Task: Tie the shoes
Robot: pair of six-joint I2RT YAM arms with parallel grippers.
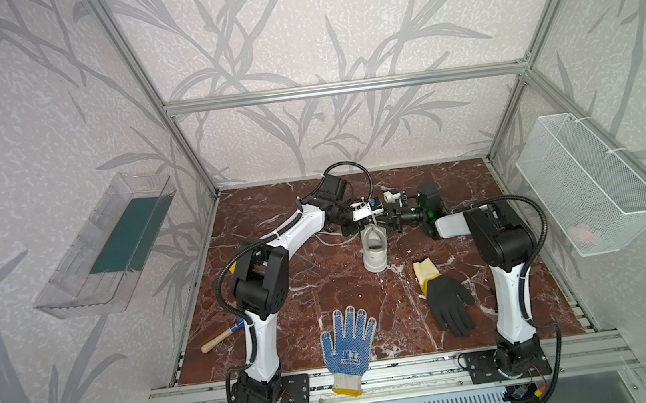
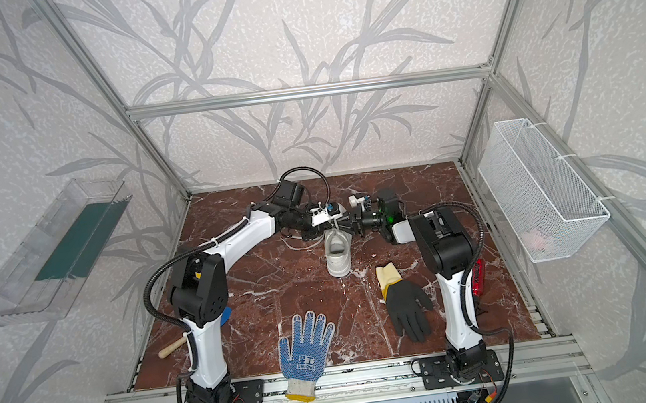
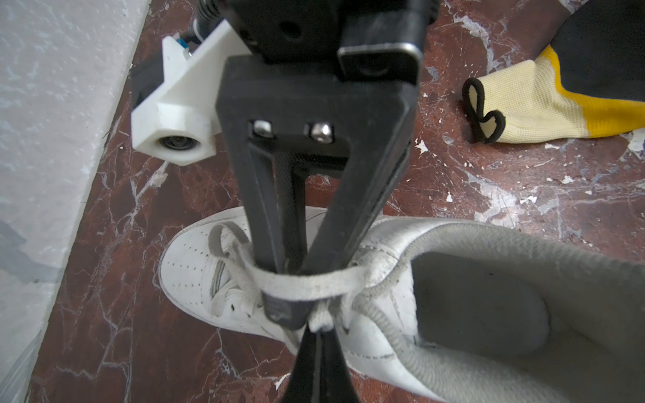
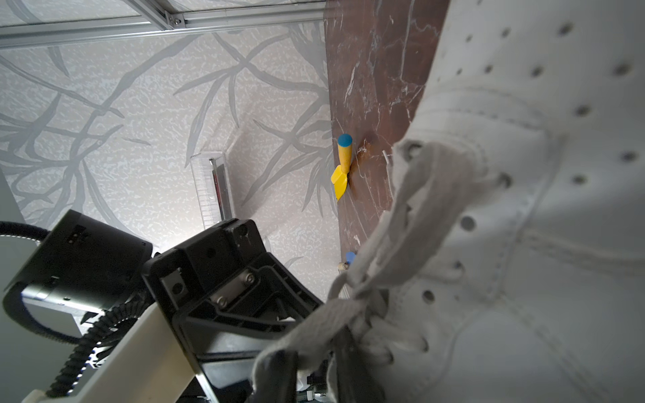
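My left pincer (image 3: 318,337) is pressed together on a flat white lace (image 3: 319,321), pinching it right over the tongue of the white low-top sneaker (image 1: 375,252). My right pincer (image 3: 291,269) reaches in from the opposite side, tip to tip with the left one. A band of white lace (image 3: 314,284) lies looped across its two fingers (image 3: 265,209). They stand close together, but whether they actually nip anything I cannot tell (the lace hides the tips).

The sneaker stands upright on its thick sole in the middle of the red-brown marbled tabletop (image 1: 281,287), somewhat toward the far side, toe to the far wall and heel toward the near edge. A loose lace tail (image 1: 328,241) trails off to the left under my left arm.

Near and right of the sneaker lies a black glove with a pale yellow cuff (image 1: 446,300), apart from it. At the near edge a white knit glove with blue dots (image 1: 349,339) lies flat, its cuff over the aluminium rail (image 1: 417,369). Near left, a wooden-handled tool (image 1: 217,340) lies half hidden by my left arm. A white wire basket (image 1: 587,182) hangs on the right wall, a clear plastic tray (image 1: 104,246) on the left.
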